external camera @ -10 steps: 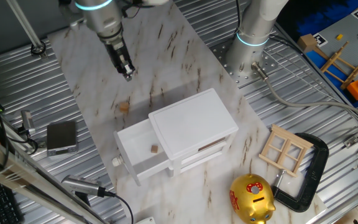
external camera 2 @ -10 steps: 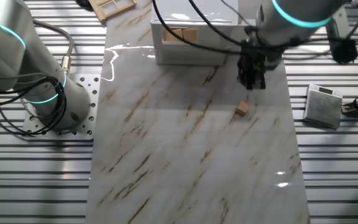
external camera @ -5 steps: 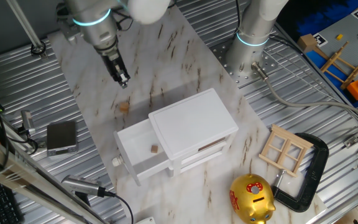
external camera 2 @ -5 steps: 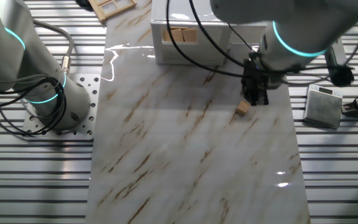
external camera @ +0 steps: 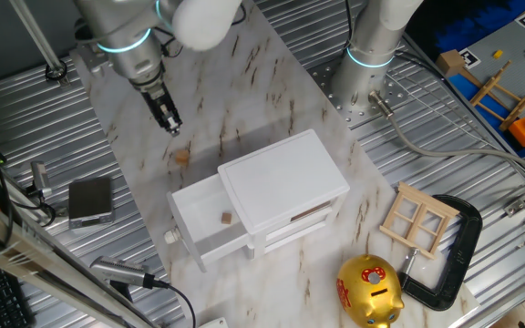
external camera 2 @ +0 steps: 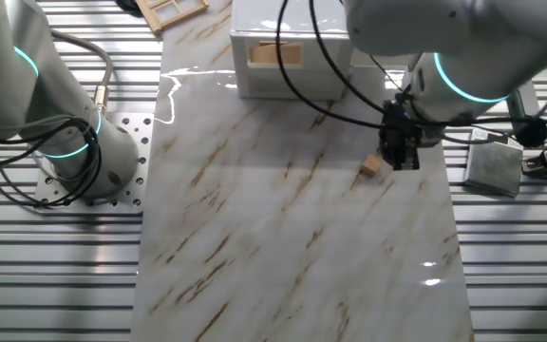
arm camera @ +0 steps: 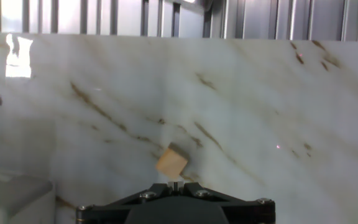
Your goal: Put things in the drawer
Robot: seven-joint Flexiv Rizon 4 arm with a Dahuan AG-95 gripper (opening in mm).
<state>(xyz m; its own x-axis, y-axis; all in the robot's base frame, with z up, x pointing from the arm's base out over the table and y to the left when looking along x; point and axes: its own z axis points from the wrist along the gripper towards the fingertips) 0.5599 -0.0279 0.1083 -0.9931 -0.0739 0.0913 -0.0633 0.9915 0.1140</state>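
Note:
One small light-brown wooden block (external camera: 182,157) lies on the marble table, left of the white cabinet (external camera: 285,178). It also shows in the other fixed view (external camera 2: 372,166) and tilted in the hand view (arm camera: 171,163). My gripper (external camera: 173,128) hangs just behind and above it, shut with nothing held. In the other fixed view the gripper (external camera 2: 403,162) is just right of the block. In the hand view its fingertips (arm camera: 174,184) meet right below the block. The upper drawer (external camera: 183,215) is pulled out, with another block (external camera: 227,218) inside and a round knob (external camera: 169,237) on its front.
A gold piggy bank (external camera: 369,291), a wooden window frame (external camera: 417,219) and a black clamp (external camera: 454,251) lie right of the cabinet. A grey box (external camera: 90,199) sits left of the table, and a second arm's base (external camera: 372,55) stands at the back.
The shut gripper has swung away from the cabinet and come down closer to the loose block. Both blocks and the drawer have stayed put.

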